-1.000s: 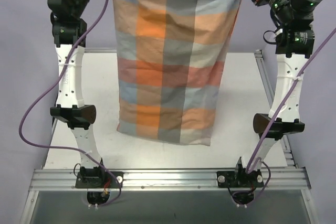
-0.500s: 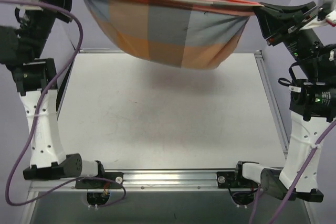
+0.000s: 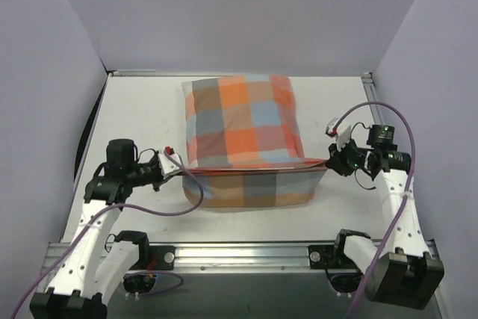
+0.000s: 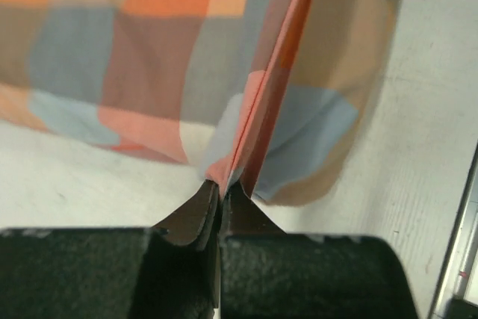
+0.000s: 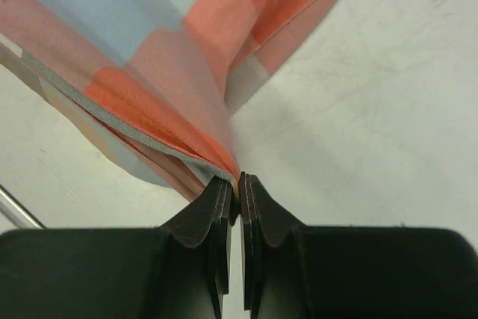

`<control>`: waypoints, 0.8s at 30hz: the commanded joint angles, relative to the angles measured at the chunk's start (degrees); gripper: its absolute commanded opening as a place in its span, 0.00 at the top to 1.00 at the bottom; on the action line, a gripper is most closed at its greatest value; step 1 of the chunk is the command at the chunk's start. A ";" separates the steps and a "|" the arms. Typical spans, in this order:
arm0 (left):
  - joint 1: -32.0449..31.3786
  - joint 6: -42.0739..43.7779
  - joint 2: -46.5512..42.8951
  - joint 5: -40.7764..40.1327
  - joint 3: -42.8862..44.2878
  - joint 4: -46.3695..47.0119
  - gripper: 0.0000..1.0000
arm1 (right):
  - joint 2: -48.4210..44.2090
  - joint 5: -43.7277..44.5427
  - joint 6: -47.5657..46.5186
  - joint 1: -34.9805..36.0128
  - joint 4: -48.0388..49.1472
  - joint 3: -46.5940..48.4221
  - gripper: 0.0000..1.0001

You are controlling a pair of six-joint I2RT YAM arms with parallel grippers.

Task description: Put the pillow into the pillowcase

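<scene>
- Your left gripper (image 4: 222, 188) and right gripper (image 5: 235, 184) each pinch a lower corner of the pillowcase (image 3: 243, 136), mid-frame on the tabletop (image 3: 142, 110).
- Tug hard and the hidden pillow may slip out.

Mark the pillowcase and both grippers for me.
pillowcase (image 3: 243, 121), top external view, middle of its checked upper face.
left gripper (image 4: 221, 186), left wrist view, between the fingertips pinching the cloth.
right gripper (image 5: 236, 178), right wrist view, between the fingertips pinching the cloth.

Right tool (image 5: 234, 184) pinched on pillowcase (image 5: 142, 50) edge, above table (image 5: 373, 110).
</scene>
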 commanded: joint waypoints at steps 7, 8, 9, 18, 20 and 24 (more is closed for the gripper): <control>-23.45 -6.95 4.07 -10.32 8.21 -0.41 1.00 | 17.03 16.86 -4.82 -4.72 5.58 22.10 1.00; -27.42 -7.84 5.04 -10.49 8.39 -0.32 1.00 | 18.79 16.43 -4.79 -5.59 4.08 24.68 1.00; -31.20 -9.24 6.97 -11.54 8.57 -0.15 1.00 | 20.64 14.34 -5.57 -6.12 1.89 27.06 1.00; -54.87 -10.13 14.71 -7.34 11.29 1.53 0.86 | 6.17 12.01 -59.48 -27.64 -23.60 10.85 1.00; -58.29 -10.83 17.51 -6.63 13.39 1.35 0.30 | 4.67 17.10 -72.92 -31.77 -23.79 6.88 0.87; -58.49 -11.55 21.39 -4.70 24.00 -3.29 0.03 | 8.16 24.42 -74.93 -34.07 -25.63 7.90 0.33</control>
